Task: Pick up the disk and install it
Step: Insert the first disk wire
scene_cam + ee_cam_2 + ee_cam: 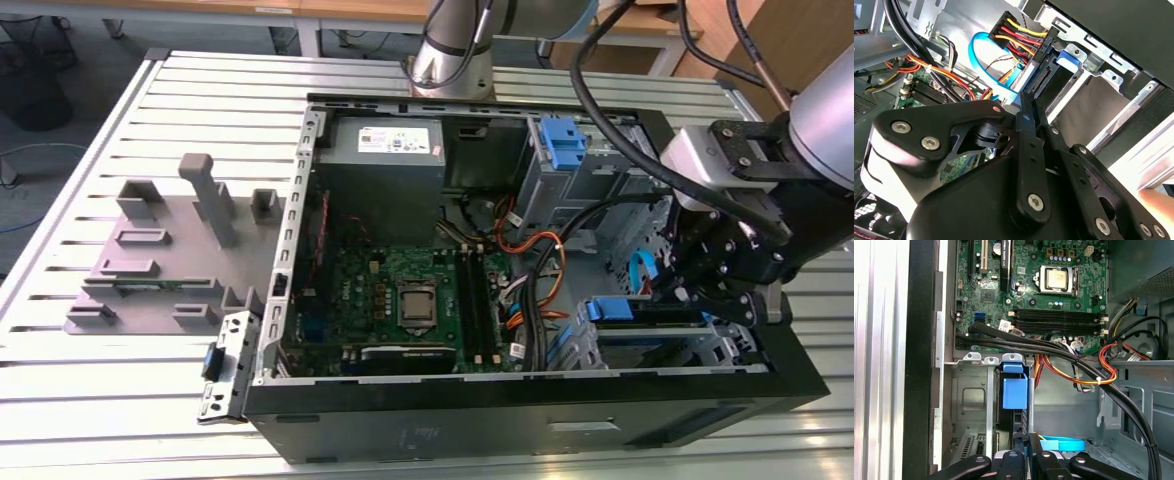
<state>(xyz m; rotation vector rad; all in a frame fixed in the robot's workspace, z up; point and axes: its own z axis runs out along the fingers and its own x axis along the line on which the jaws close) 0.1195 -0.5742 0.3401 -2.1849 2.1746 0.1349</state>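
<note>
slatted metal table, open computer case, cables beside claw

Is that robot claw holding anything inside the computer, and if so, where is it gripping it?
I cannot tell. The gripper sits right at the disk in its bay, but a grip is not visible.

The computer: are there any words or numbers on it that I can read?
Nothing here can be read.
Sticker on the power supply: print too small to read.
Motherboard: tiny white markings, too small to read.
</note>
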